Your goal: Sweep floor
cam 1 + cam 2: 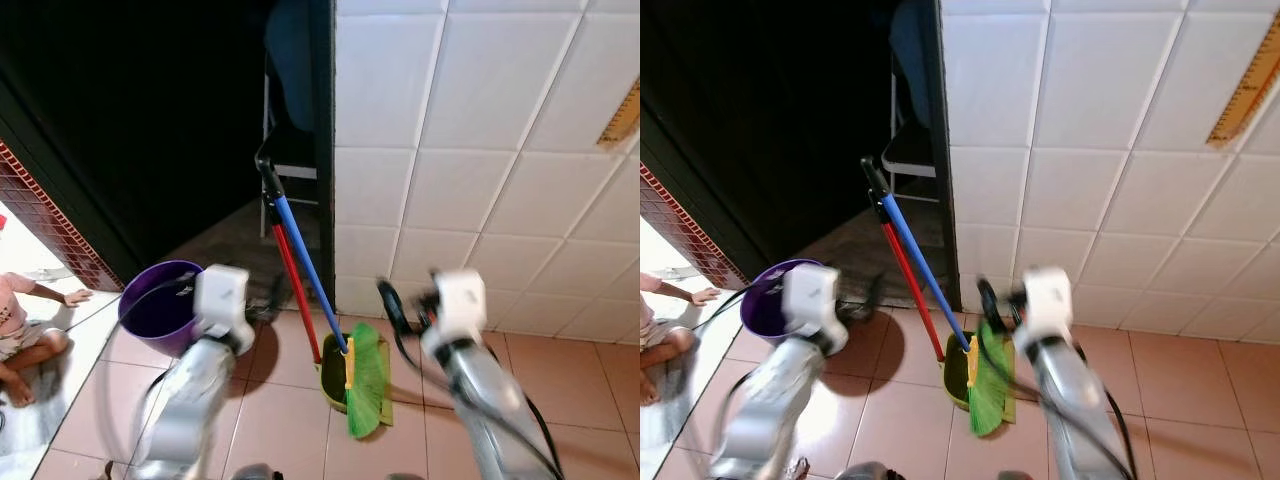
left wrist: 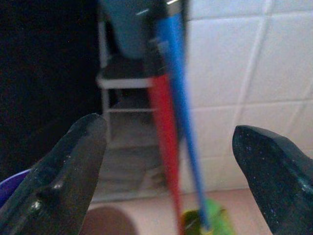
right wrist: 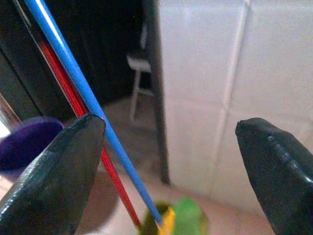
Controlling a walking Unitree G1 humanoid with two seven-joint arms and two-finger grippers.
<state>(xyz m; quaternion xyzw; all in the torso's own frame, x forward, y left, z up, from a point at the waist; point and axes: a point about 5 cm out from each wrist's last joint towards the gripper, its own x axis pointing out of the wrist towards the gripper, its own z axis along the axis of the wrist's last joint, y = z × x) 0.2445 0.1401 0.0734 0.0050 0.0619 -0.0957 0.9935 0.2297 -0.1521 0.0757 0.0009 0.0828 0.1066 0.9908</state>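
A broom with a blue handle [image 1: 305, 270] and green bristles [image 1: 367, 380] stands upright near the dark doorframe beside the white tiled wall. Its head rests in a yellow-green dustpan [image 1: 332, 385] with a red handle [image 1: 295, 285]. My left gripper [image 2: 171, 161] is open, raised left of the two handles, with both handles seen between its fingers but farther off. My right gripper [image 3: 166, 166] is open too, raised right of the broom, with the blue handle [image 3: 93, 107] near its one finger [image 3: 58, 171].
A purple bucket [image 1: 160, 305] stands on the pink floor tiles left of the handles. A person [image 1: 25, 335] sits on the floor at the far left. A chair [image 1: 290, 150] stands in the dark doorway behind. The white tiled wall [image 1: 480, 150] rises on the right.
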